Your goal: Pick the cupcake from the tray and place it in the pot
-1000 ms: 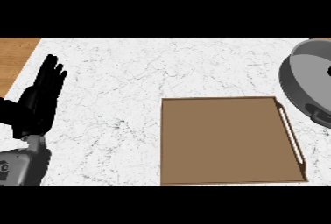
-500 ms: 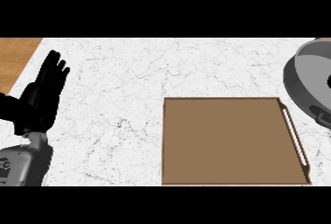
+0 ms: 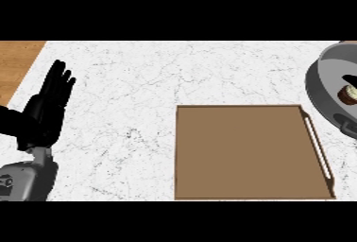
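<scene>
The cupcake (image 3: 346, 94) sits inside the grey pot (image 3: 322, 90) at about three o'clock in the head view, close to the frame's right edge; only part of it shows, a pale top over a dark base, with a dark shape just above it that is hard to make out. The pot itself is cut off by the right edge, so only its left wall and part of its floor are visible. The brown tray (image 3: 244, 156) lies on the white marble tabletop (image 3: 140, 94) at about five o'clock, its pale handle slot (image 3: 317, 146) along the right side, just beside the pot. At nine o'clock the left hand (image 3: 47, 106) rests upright with fingers straight and spread, holding nothing, above its grey forearm (image 3: 28, 179). A strip of wood surface (image 3: 17, 61) shows at ten o'clock.
</scene>
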Tool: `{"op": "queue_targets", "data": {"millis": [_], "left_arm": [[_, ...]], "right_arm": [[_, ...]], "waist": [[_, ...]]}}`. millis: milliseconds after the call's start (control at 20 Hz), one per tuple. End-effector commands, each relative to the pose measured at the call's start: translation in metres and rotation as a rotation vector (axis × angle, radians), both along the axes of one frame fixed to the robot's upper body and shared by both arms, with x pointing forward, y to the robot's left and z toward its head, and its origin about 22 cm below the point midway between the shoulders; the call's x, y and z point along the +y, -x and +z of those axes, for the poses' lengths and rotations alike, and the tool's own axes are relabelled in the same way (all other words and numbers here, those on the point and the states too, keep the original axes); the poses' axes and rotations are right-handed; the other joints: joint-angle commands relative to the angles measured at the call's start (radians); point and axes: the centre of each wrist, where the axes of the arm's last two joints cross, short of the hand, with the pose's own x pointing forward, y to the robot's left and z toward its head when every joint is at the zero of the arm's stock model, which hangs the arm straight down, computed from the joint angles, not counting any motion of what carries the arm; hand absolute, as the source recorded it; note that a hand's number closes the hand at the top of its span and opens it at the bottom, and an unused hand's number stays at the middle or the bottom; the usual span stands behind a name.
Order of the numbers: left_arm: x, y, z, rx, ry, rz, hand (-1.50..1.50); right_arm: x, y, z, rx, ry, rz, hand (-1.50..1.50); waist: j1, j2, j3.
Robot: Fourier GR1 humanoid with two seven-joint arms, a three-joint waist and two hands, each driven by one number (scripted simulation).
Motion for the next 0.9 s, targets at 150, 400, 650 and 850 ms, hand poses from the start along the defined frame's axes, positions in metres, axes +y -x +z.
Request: {"op": "queue_targets", "data": {"millis": [150, 400, 650, 850], "left_arm": [[0.006, 0.013, -0.016, 0.008, 0.008, -0.007, 0.00], [-0.003, -0.003, 0.011, -0.006, 0.013, 0.018, 0.00], [0.008, -0.002, 0.007, 0.014, -0.005, 0.018, 0.00], [0.029, -0.007, 0.011, 0.008, -0.004, 0.034, 0.00]], "right_arm": [[-0.035, 0.020, 0.016, -0.296, -0.139, -0.015, -1.50], [-0.073, 0.060, 0.007, -0.325, -0.155, -0.006, -1.50], [-0.093, 0.094, -0.011, -0.332, -0.182, 0.009, -1.50], [-0.114, 0.113, 0.005, -0.335, -0.203, 0.041, -1.50]], "waist": [[0.001, -0.002, -0.001], [-0.019, -0.008, -0.003], [-0.033, -0.015, -0.006], [-0.028, -0.013, -0.005]]}}
